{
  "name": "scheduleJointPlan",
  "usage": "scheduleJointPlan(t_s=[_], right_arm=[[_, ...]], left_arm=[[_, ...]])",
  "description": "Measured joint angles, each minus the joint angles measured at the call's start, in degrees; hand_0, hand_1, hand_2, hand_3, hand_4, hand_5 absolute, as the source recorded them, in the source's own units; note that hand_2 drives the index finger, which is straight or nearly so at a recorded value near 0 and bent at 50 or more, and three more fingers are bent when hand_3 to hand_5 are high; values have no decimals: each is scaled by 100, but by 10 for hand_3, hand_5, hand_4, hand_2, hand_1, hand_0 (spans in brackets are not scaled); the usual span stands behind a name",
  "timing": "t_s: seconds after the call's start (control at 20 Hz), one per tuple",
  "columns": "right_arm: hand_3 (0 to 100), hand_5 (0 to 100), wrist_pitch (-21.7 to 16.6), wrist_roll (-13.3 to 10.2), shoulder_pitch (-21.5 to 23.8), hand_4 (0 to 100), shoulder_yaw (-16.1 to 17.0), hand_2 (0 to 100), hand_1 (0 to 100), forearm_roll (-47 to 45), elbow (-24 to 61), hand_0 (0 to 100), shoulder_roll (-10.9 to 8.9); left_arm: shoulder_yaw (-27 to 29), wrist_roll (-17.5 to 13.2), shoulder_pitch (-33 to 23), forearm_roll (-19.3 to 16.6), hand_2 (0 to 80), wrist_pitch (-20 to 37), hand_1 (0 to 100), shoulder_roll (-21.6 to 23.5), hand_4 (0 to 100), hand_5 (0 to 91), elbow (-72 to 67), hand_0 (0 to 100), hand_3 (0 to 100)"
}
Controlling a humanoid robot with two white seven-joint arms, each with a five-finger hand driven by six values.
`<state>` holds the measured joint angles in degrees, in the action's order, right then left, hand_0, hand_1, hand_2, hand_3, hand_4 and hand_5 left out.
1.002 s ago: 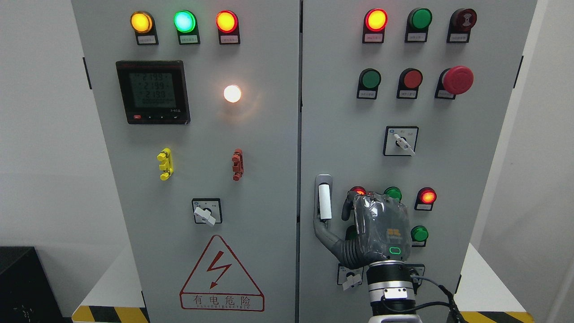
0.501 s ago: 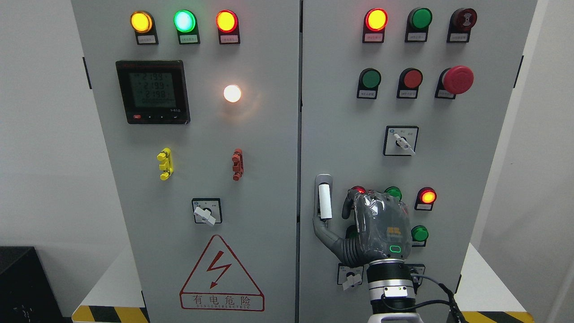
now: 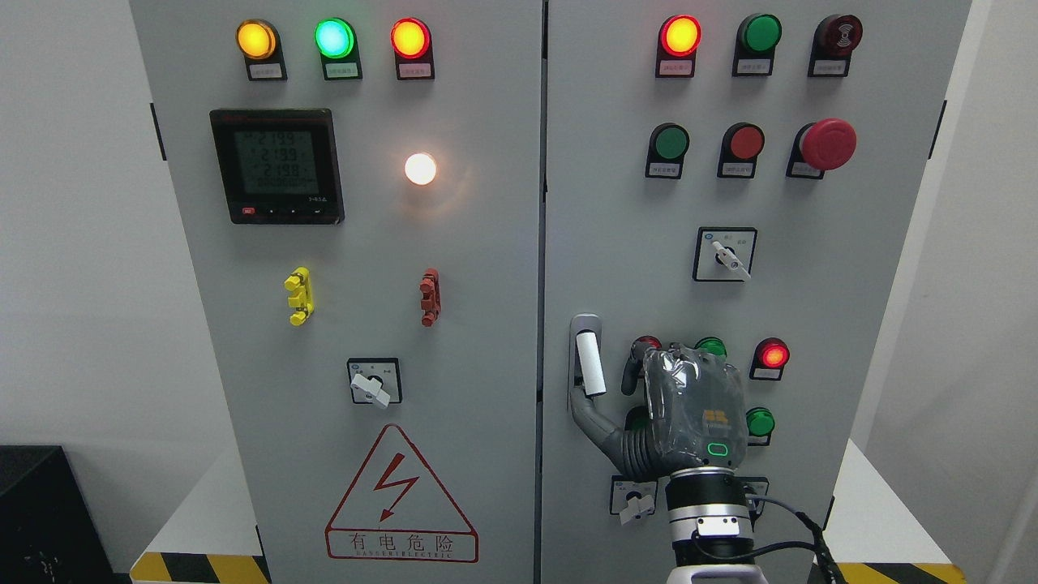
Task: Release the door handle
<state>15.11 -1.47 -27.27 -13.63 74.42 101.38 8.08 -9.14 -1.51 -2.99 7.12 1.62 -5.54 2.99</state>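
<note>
The white, upright bar-shaped door handle (image 3: 589, 366) sits in its grey recess on the right cabinet door (image 3: 616, 203), just left of the right hand (image 3: 677, 410); its long axis runs vertically; the grey thumb reaches to its lower end, apparently touching; the other fingers curl loosely, gripping nothing; the palm faces the door.

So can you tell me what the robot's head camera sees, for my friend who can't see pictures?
A robot's right hand is raised in front of a grey electrical cabinet, its thumb reaching to the bottom of a white door handle. The cabinet's two doors carry glowing lights, round buttons, a big red stop button, a small screen and a lightning warning sign.
</note>
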Motion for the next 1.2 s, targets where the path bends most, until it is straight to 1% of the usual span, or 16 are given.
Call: scheduleJointPlan(t_s=[0.6,1.2], right_arm=[[997,732,18,-15,13,805,55,732,489,-5,5,243,0],[997,731,10,-34,23,805,110,730,491,-11,24,245,0]], left_arm=[[0,0,0,0,48,0,0,0,5,0,0,0,108],[0,2,0,0,48,-1,0,0,7,0,0,0,107]])
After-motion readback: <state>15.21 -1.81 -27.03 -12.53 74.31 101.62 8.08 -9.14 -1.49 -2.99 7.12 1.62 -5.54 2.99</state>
